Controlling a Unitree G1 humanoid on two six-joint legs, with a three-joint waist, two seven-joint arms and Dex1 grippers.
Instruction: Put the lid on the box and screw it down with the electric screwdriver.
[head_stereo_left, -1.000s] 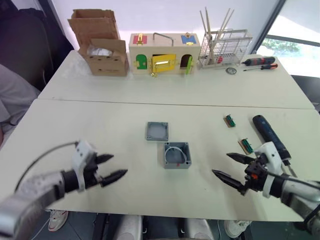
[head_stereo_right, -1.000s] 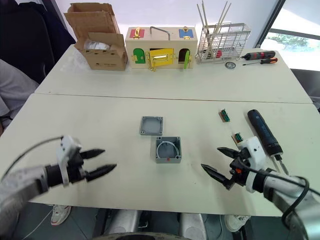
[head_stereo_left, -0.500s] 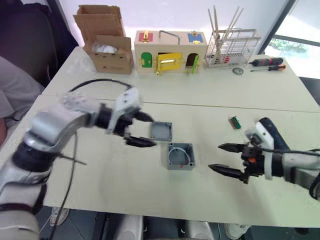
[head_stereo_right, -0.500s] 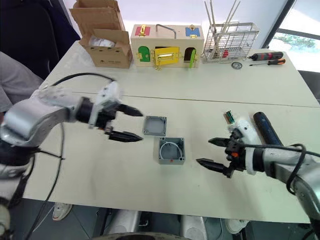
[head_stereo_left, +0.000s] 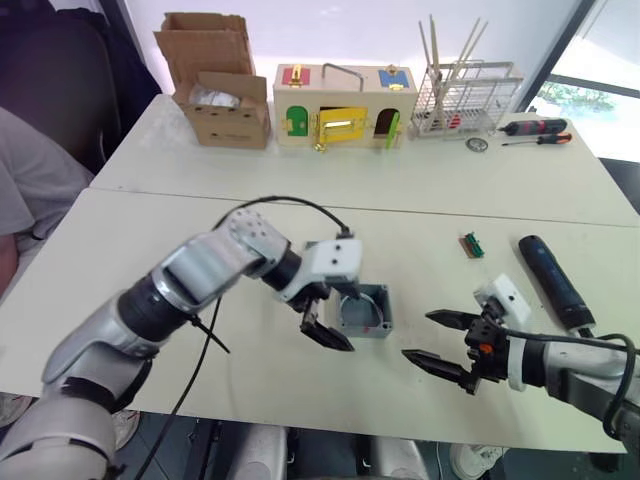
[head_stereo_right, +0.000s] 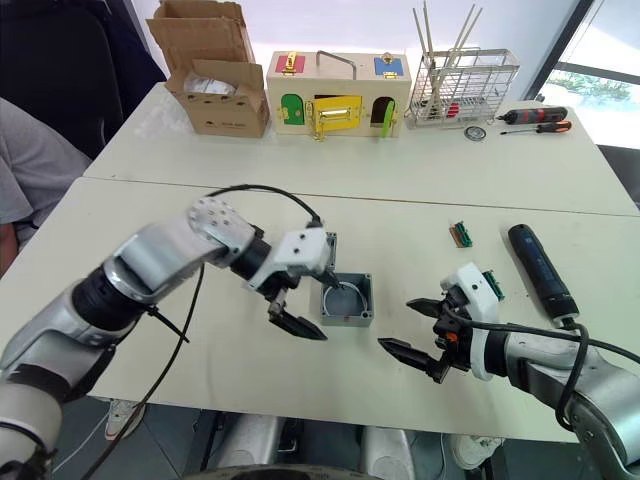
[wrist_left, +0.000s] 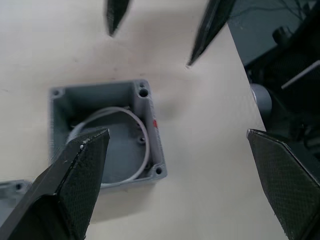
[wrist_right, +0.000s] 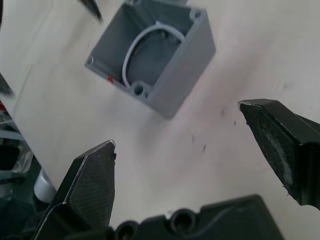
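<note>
Left gripper (head_stereo_left: 322, 320): moved from lid to centre-frame box (head_stereo_left: 366, 310), fingers spread. Box: grey, lidless, white wire inside.

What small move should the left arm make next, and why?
Probably shift the open left end effector on to the grey box, to take hold of it. It now hovers at the open grey plastic box, holding nothing.

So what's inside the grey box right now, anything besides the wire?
The box is open and holds a curved white wire looped over its grey floor. Its screw posts show at the corners. The left gripper's fingers cover one corner of the inside, so that part can't be checked.
</note>
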